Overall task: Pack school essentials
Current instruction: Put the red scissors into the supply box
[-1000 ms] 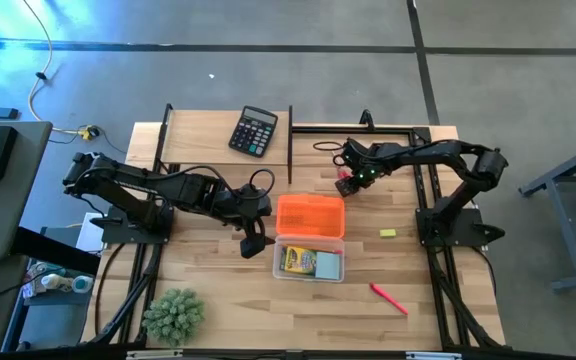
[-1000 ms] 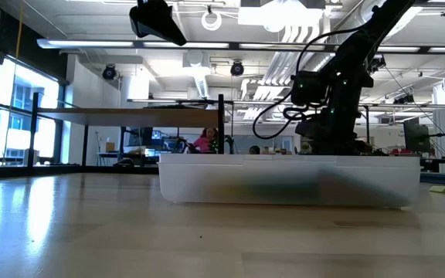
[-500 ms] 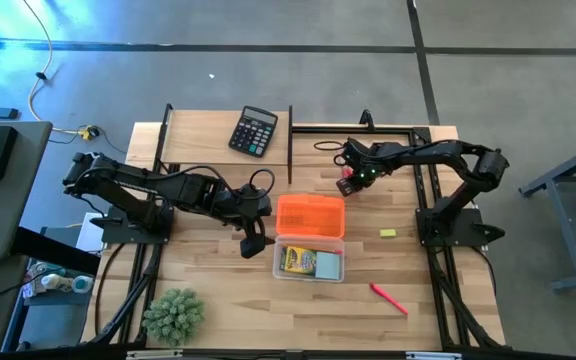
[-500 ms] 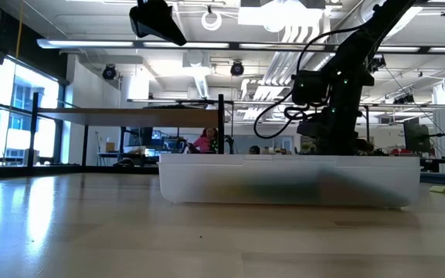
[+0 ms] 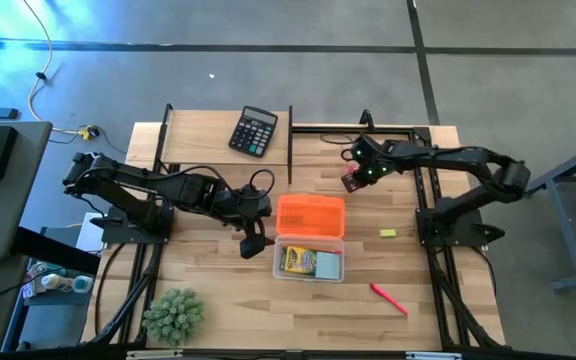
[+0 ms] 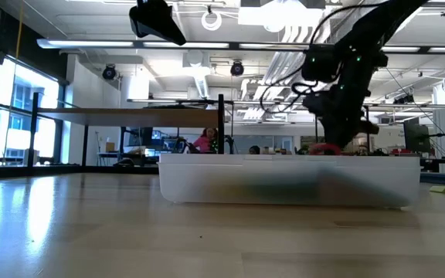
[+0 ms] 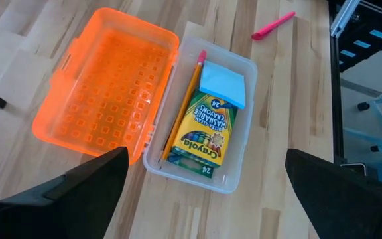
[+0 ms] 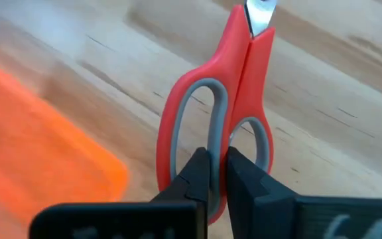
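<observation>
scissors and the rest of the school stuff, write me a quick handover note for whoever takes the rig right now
Right gripper: shut on the red-handled scissors, pinching the handles above the table, beyond the orange lid.
Left gripper: open, empty, waiting beside the clear case.
Done: crayon pack, pencil and blue note pad lie in the case.
Left: put the scissors in, then the yellow eraser and red pen, both on the table on the right arm's side of the case.
The calculator and plant stay out.
</observation>
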`<state>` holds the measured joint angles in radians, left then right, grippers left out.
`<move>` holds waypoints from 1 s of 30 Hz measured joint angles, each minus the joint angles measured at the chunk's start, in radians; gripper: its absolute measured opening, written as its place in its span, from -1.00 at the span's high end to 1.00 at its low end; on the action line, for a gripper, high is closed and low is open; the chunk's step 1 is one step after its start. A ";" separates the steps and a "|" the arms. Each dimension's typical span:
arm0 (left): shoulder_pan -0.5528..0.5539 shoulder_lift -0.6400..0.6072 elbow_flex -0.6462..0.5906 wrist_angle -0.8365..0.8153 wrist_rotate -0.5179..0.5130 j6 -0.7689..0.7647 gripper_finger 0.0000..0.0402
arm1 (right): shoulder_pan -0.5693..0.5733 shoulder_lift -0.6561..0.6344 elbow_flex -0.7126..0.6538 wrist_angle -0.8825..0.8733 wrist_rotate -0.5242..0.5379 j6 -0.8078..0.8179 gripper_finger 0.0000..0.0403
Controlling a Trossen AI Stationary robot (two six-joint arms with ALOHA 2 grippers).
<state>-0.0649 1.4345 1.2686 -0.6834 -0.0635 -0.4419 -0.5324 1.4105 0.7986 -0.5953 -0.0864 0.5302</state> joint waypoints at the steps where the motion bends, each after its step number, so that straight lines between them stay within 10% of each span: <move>1: 0.000 0.000 0.000 0.000 0.000 0.000 -0.97 | 0.005 -0.022 0.000 0.000 0.000 0.014 0.95; 12: 0.000 0.000 0.000 0.000 0.026 0.025 -0.97 | 0.166 -0.246 0.002 0.013 0.006 0.143 0.96; 30: -0.001 0.000 0.000 -0.006 0.097 -0.015 -0.97 | 0.756 -0.290 0.004 0.192 0.268 0.339 0.96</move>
<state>-0.0662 1.4345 1.2686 -0.6892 0.0338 -0.4565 0.2236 1.1202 0.8024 -0.4036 0.1814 0.8697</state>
